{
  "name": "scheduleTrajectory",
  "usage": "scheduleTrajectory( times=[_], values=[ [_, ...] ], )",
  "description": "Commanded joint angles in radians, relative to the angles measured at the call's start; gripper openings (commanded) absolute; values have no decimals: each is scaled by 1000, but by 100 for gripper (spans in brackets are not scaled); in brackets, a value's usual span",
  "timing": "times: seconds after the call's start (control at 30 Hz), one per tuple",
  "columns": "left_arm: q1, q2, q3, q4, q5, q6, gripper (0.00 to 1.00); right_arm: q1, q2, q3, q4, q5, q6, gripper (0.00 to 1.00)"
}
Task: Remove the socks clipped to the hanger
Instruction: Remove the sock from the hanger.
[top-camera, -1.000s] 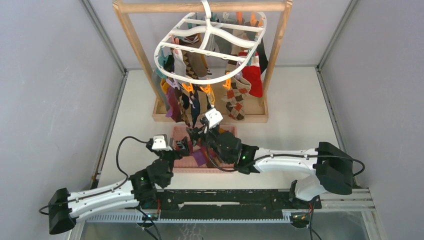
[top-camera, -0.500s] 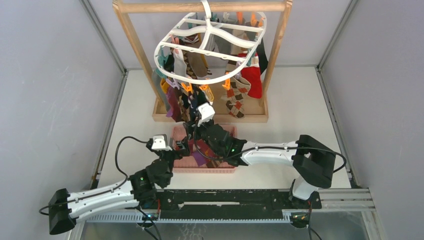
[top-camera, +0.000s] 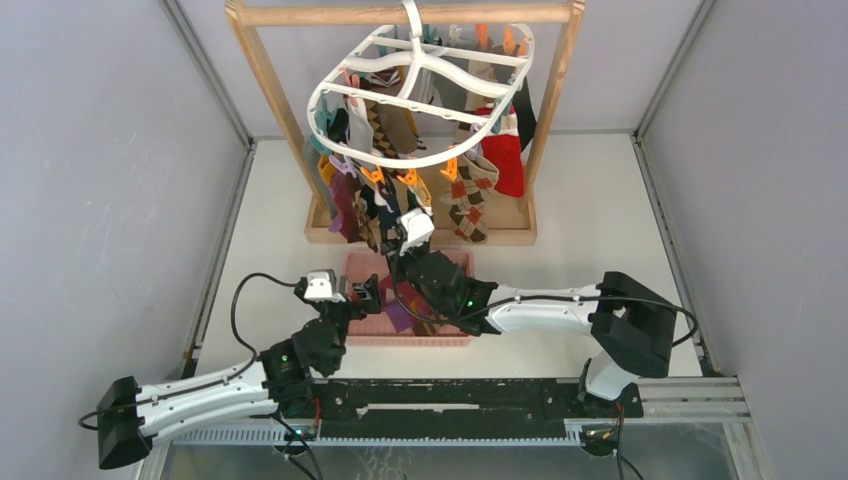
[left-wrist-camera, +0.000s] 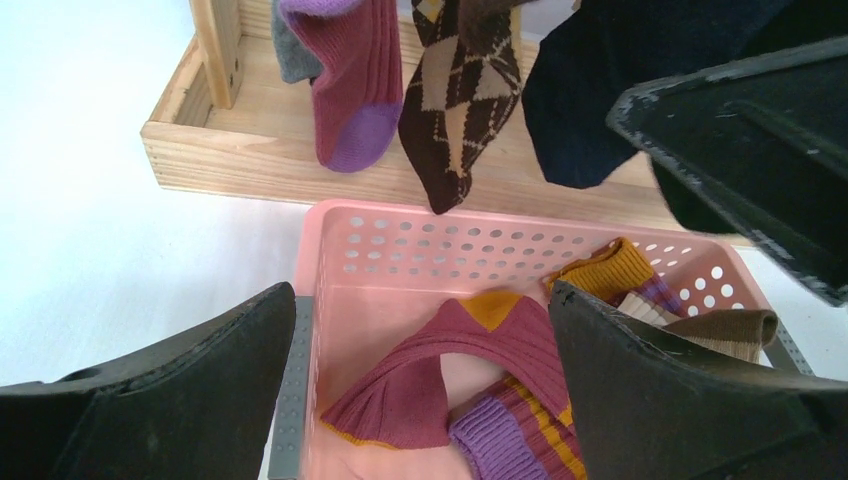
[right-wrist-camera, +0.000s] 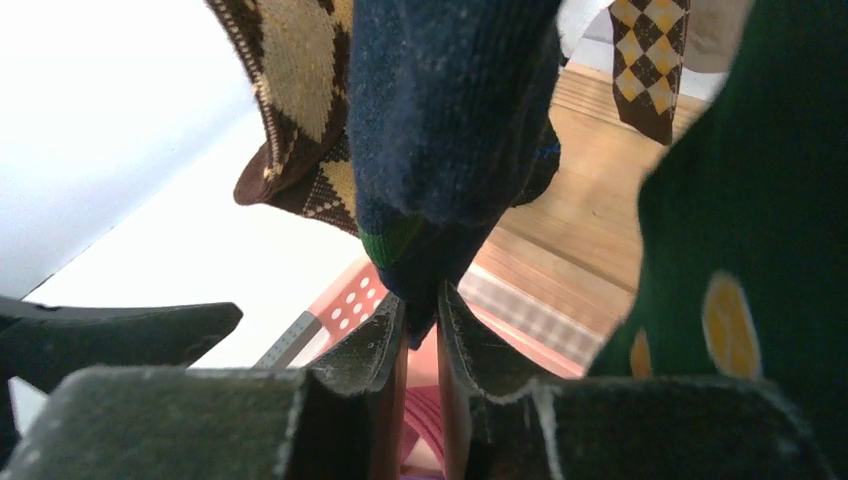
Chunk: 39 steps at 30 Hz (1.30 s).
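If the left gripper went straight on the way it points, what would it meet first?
Probably the socks hanging from the hanger, ahead of the open left gripper; depth is unclear.

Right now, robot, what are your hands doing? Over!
Right gripper pinching navy sock toe. Left gripper open above pink basket. Sock not yet off hanger. Green spotted sock crowding close.

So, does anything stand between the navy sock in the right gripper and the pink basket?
Nothing visible does. The right gripper pinches the toe of the navy sock, and the pink basket lies open below it.
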Motion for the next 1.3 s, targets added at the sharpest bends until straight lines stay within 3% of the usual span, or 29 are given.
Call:
scheduleTrajectory(
  times=[0.0,0.37,0.6,1.07,1.27],
  values=[
    [7,13,-18,74,46,22,99,17,-105,-36,31,-28,-6,23],
    [7,54,-4,180,205,72,97,8,-255,-141,-5,-151,34,23],
    [7,68,-38,292,315,120,98,-9,-327,-180,-27,-245,63,10],
    [5,157,-82,497,318,171,100,-11,-415,-210,-83,-307,76,5],
    [4,132,-128,593,391,214,100,-11,-443,-221,-93,-305,75,4]
  ],
)
